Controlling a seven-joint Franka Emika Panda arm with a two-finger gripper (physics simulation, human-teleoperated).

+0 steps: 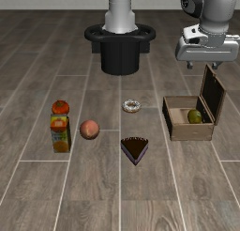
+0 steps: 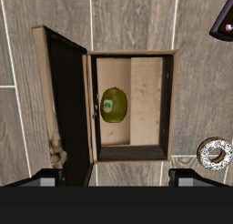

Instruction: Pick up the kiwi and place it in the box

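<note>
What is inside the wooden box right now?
A green kiwi lies on the floor of the box, beside the wall that carries the open lid. The rest of the floor looks bare. In the exterior view the box's front wall covers the kiwi's underside.

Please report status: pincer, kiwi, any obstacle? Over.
Pincer open, empty, above the box. Kiwi lying inside the box, lid open. Donut beside the box, apart, no obstacle.

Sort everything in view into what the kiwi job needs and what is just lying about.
Job: kiwi; box holding it, lid open; pincer, open above the box.
Lying about: juice carton, red fruit, peach, doughnut, cake slice.
</note>
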